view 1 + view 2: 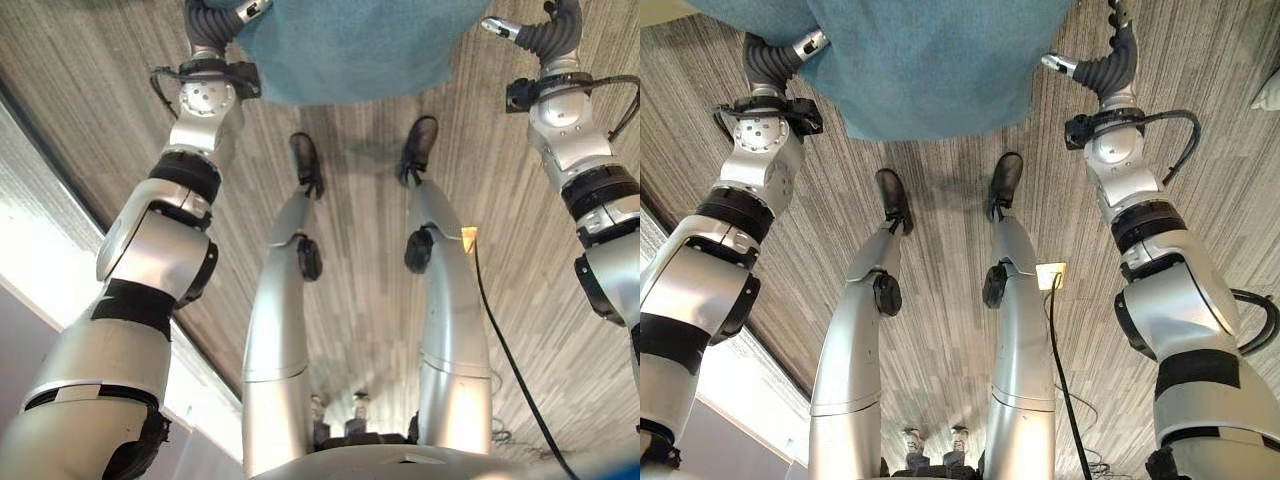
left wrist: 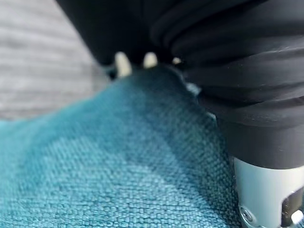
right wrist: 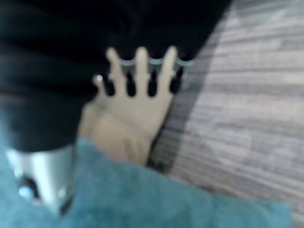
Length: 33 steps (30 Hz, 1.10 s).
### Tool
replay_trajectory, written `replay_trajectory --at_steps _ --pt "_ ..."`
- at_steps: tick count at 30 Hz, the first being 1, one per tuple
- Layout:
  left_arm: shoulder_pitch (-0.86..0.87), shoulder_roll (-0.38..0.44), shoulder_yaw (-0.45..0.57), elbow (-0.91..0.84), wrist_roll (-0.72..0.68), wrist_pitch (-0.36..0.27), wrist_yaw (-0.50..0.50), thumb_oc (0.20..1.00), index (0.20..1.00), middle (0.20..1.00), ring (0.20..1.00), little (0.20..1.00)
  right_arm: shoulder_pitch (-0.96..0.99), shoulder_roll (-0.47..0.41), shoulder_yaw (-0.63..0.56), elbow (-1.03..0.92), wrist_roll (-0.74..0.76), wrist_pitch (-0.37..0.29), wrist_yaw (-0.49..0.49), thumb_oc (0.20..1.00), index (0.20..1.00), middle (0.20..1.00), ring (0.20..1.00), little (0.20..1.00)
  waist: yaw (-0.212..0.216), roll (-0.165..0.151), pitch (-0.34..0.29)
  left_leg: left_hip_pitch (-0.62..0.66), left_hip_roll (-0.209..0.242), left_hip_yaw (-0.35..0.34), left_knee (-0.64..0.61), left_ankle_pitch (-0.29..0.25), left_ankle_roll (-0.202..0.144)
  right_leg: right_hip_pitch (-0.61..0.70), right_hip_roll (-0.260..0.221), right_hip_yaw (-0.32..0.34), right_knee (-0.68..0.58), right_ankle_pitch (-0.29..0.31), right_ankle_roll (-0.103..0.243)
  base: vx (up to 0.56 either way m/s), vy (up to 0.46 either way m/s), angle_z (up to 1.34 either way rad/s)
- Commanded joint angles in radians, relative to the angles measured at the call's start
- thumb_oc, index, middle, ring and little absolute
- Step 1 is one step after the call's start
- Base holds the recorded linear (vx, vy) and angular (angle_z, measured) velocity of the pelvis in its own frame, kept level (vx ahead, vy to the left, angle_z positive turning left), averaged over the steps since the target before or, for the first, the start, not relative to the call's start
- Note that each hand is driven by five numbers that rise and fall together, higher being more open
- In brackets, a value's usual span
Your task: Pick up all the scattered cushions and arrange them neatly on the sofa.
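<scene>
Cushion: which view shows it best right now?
The right eye view: the teal cushion spans the top edge above the floor. The left eye view cuts off more of it. Both wrist views show its fabric close up beside the left hand and right hand.

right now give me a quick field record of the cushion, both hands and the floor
cushion: teal cushion, between the two hands above the floor
left hand: left hand at one side edge of the cushion, fingers hidden behind the fabric
right hand: right hand at the opposite side edge, fingers not readable
floor: grey striped carpet below the cushion
sofa: not assessed
</scene>
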State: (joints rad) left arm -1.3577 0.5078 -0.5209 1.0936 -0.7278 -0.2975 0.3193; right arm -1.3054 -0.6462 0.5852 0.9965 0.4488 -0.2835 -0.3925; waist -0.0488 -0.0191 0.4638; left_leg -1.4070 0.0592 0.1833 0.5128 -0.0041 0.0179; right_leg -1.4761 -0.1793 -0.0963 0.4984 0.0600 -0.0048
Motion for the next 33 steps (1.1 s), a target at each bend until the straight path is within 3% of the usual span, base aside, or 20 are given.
replay_trajectory --at_steps 1,11,17,18,19,27,30,31,33 --pt "0.000 -0.053 -0.014 -0.045 0.010 -0.048 -0.017 1.000 1.000 1.000 1.000 1.000 -0.021 -0.016 0.058 0.002 0.064 -0.044 0.044 1.000 1.000 1.000 1.000 1.000 -0.015 0.044 -0.038 0.021 0.015 -0.047 -0.036 0.011 -0.049 0.019 -0.006 0.082 0.101 -0.067 0.117 0.01 -0.039 0.01" --pt "-0.028 -0.087 -0.038 -0.034 0.019 -0.048 -0.021 1.000 1.000 1.000 1.000 1.000 -0.082 0.046 0.062 -0.013 0.233 -0.077 0.137 1.000 1.000 1.000 1.000 1.000 0.017 0.063 -0.043 0.004 0.014 -0.053 -0.037 0.026 -0.050 -0.002 -0.005 0.076 0.120 -0.071 0.115 0.00 -0.016 0.00" --pt "-0.071 -0.146 -0.043 -0.026 -0.014 -0.054 -0.024 1.000 1.000 1.000 1.000 1.000 -0.140 0.204 0.097 -0.011 0.292 -0.072 0.171 1.000 1.000 1.000 1.000 1.000 0.032 0.073 -0.037 -0.007 0.015 -0.053 -0.032 0.034 -0.052 -0.015 -0.001 0.072 0.132 -0.070 0.115 0.00 -0.005 0.01" --pt "-0.065 -0.151 -0.040 -0.039 -0.025 -0.059 -0.024 0.749 0.749 0.749 0.749 0.749 -0.145 0.223 0.109 -0.031 0.288 -0.071 0.178 0.413 0.413 0.413 0.413 0.413 0.032 0.073 -0.037 -0.007 0.015 -0.053 -0.033 0.036 -0.053 -0.016 0.000 0.071 0.132 -0.070 0.115 0.00 0.000 0.00" --pt "-0.047 -0.162 -0.032 -0.088 -0.044 -0.072 -0.025 0.200 0.200 0.200 0.200 0.200 -0.137 0.249 0.124 -0.087 0.280 -0.076 0.184 0.200 0.200 0.200 0.200 0.200 0.032 0.070 -0.040 -0.007 0.014 -0.052 -0.033 0.037 -0.055 -0.015 0.004 0.068 0.130 -0.070 0.113 0.00 0.000 0.00" --pt "0.075 -0.147 -0.007 -0.259 -0.055 -0.103 -0.031 0.200 0.200 0.200 0.200 0.200 -0.029 0.263 0.100 -0.273 0.224 -0.092 0.193 0.200 0.200 0.200 0.200 0.200 0.018 0.052 -0.064 0.007 0.018 -0.059 -0.025 0.032 -0.053 0.008 0.019 0.045 0.132 -0.068 0.110 0.00 0.000 0.00" --pt "0.161 -0.143 0.018 -0.360 -0.045 -0.119 -0.032 0.200 0.200 0.200 0.200 0.200 0.038 0.218 0.078 -0.355 0.137 -0.090 0.171 0.200 0.200 0.200 0.200 0.200 0.013 0.047 -0.074 0.047 0.021 -0.061 -0.043 0.036 -0.059 0.050 0.024 0.030 0.117 -0.067 0.110 -0.01 -0.023 0.00" --pt "0.282 -0.141 0.041 -0.505 -0.031 -0.139 -0.035 0.200 0.200 0.200 0.200 0.200 0.158 0.135 0.010 -0.501 0.057 -0.102 0.143 0.200 0.200 0.200 0.200 0.200 0.001 0.042 -0.083 0.103 0.027 -0.066 -0.076 0.041 -0.066 0.107 0.029 0.017 0.099 -0.070 0.110 -0.05 -0.071 0.02" --pt "0.356 -0.136 0.054 -0.576 -0.001 -0.137 -0.037 0.200 0.200 0.200 0.200 0.200 0.255 0.102 -0.055 -0.591 0.026 -0.109 0.133 0.200 0.200 0.200 0.200 0.200 -0.004 0.039 -0.090 0.144 0.028 -0.071 -0.096 0.043 -0.071 0.150 0.029 0.009 0.081 -0.072 0.110 -0.03 -0.060 0.04"
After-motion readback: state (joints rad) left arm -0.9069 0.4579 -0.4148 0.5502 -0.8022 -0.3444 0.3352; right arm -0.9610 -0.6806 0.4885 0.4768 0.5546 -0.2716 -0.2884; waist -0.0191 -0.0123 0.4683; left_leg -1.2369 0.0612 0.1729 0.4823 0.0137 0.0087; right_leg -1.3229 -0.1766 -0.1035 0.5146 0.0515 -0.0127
